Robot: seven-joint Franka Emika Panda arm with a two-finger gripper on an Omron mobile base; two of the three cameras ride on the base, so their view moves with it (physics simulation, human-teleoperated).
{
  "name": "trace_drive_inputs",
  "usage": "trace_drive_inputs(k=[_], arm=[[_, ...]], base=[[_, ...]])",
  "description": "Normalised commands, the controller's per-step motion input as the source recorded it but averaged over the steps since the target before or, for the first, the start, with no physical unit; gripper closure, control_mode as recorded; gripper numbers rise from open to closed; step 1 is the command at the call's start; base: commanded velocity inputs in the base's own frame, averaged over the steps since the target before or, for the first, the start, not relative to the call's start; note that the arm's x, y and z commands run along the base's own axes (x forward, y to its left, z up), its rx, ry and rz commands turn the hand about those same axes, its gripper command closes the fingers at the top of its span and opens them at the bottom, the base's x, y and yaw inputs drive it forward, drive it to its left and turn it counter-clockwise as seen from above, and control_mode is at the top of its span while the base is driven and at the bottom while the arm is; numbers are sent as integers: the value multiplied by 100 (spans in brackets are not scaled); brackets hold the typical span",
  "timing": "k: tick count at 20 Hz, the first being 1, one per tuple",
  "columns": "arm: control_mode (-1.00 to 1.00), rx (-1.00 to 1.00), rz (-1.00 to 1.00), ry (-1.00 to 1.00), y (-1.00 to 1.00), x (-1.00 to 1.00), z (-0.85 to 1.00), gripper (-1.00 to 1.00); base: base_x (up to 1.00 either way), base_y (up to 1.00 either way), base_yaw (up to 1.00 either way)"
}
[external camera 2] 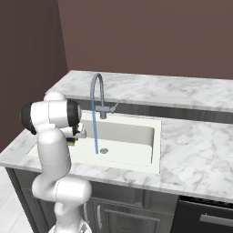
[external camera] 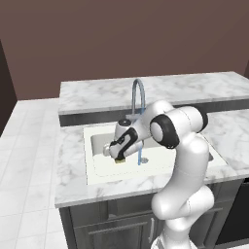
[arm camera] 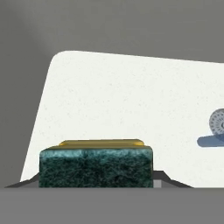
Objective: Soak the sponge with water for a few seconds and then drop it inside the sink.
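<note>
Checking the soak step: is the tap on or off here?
On. A thin blue stream of water falls from the faucet spout into the sink, landing beside the drain.

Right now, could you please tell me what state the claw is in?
Claw: closed on the sponge, over the sink.

A tall, curved grey metal faucet (external camera: 138, 95) rose at the far edge of the white-grey marble counter (external camera: 73, 160). Beyond it ran a raised marble ledge (external camera: 97, 95), with dark grey cabinet doors (external camera: 112, 228) below the near edge and white floor tiles (external camera: 24, 165) at the left.
</note>
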Motion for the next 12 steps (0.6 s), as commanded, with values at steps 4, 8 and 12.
trace_drive_inputs(k=[4, 8, 12], arm=[[-100, 0, 0, 0, 0, 7, -20, 100], [-100, -1, 0, 0, 0, 14, -16, 100], [-100, -1, 0, 0, 0, 13, -12, 100]], base=[[0, 0, 0], [0, 0, 0], [0, 0, 0]])
